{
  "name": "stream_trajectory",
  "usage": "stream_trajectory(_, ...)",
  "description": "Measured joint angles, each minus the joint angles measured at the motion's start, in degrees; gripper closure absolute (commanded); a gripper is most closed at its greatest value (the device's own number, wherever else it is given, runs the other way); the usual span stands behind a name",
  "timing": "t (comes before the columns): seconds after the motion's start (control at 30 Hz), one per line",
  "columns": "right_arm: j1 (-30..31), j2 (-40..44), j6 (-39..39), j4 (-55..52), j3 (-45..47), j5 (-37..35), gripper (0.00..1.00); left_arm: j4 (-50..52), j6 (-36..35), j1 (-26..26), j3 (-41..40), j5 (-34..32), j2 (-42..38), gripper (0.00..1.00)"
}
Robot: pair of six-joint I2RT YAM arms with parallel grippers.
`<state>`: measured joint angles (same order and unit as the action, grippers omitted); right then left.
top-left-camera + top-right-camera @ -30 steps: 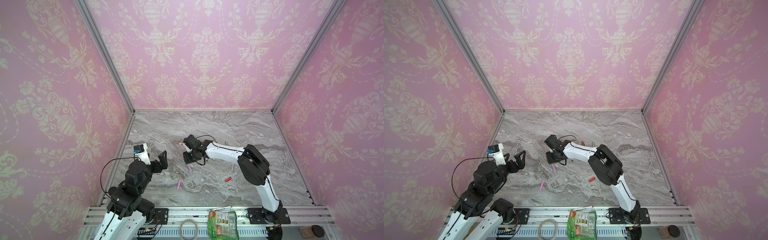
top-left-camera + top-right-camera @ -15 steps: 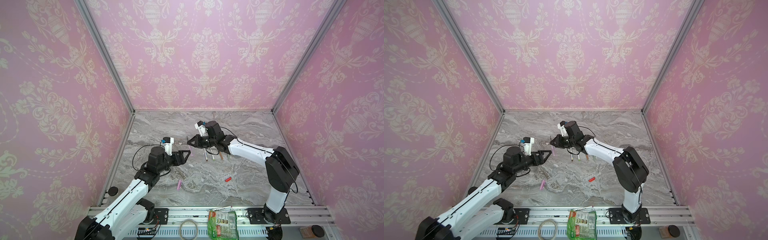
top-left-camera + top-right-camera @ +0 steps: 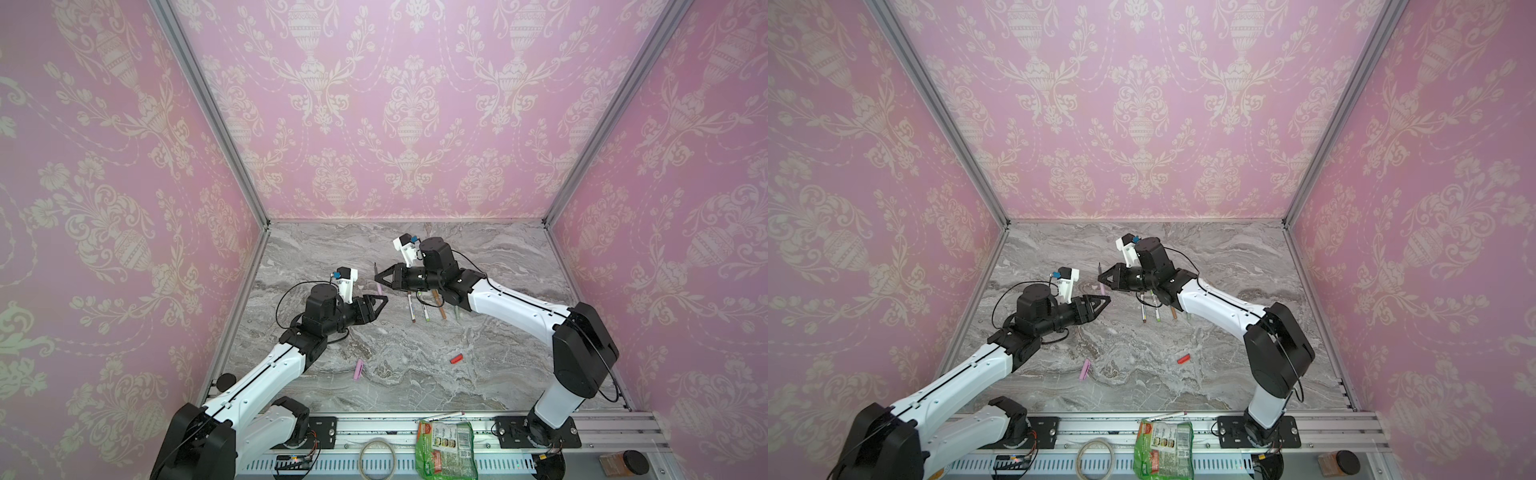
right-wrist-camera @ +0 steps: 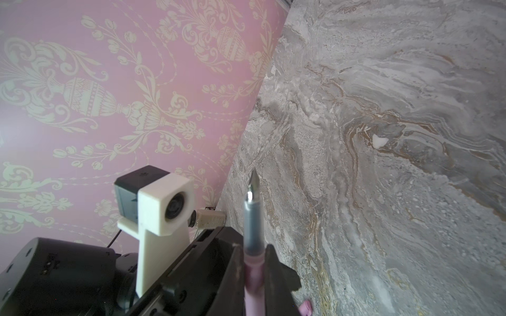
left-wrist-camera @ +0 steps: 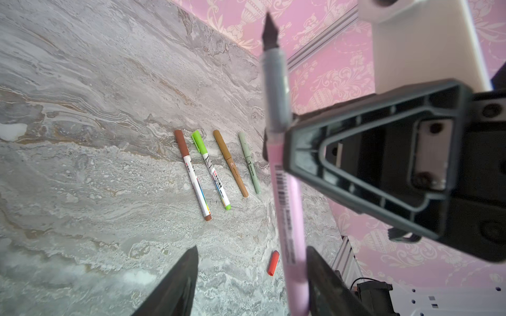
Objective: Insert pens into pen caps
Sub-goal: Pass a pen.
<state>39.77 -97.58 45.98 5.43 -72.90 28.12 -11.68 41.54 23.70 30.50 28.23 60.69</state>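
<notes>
Your right gripper (image 3: 377, 279) is pinching the pink pen (image 3: 379, 287), bare nib pointing up, above the marble table (image 3: 498, 257). Your left gripper (image 3: 381, 300) sits just below it, fingers (image 5: 180, 281) spread with the pen's lower barrel between them (whether either finger touches it, I cannot tell). The pink cap (image 3: 358, 370) lies alone nearer the front edge, and the red cap (image 3: 456, 358) is well apart from it, toward your right arm. Four capped pens (image 5: 210, 169) lie in a row under that arm.
</notes>
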Motion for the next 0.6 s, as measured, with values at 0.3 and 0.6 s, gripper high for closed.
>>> stream_trajectory(0.3,0.13,0.52,0.61,1.38,2.32,0.04,0.97,-0.74,0.81,2.01,1.03,-0.07,0.55,0.65)
stream_trajectory(0.6,0.5,1.09,0.57,1.4,3.52,0.02,0.97,0.24,0.98,2.12,1.49,-0.52,0.17,0.82)
